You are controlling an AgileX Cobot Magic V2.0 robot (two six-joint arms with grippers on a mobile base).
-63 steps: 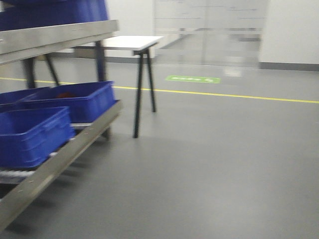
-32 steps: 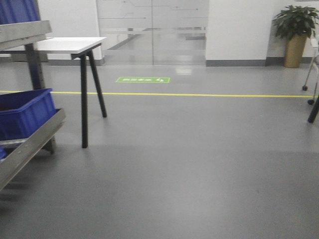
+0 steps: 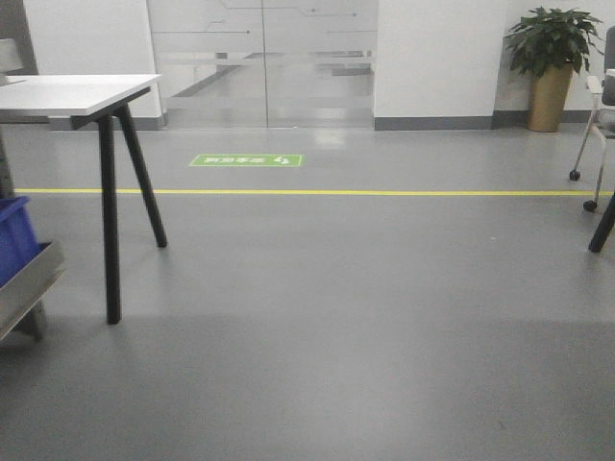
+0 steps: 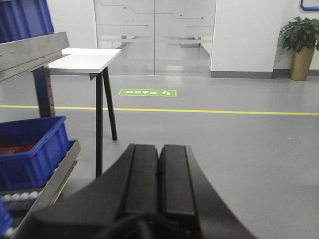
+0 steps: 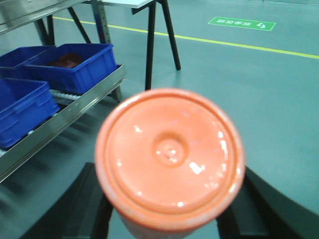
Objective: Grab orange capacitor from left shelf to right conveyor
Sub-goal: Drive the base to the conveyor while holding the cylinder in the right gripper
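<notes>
The orange capacitor fills the right wrist view end-on, its round glossy cap facing the camera. My right gripper is shut on it, a black finger on either side, and holds it above the grey floor. My left gripper is shut and empty, its two black pads pressed together. The left shelf of brushed steel stands at the left of the left wrist view. Its lower rail shows in the right wrist view, and a corner of it in the front view. The right conveyor is out of view.
Blue bins sit on the shelf's lower level. A white table on black legs stands left of centre. A yellow floor line crosses ahead. A potted plant and a wheeled chair are at the far right.
The front view has swung to the right. The shelf and blue bins have slid almost out at the left, the table has shifted left, and the plant and chair have come into view.
</notes>
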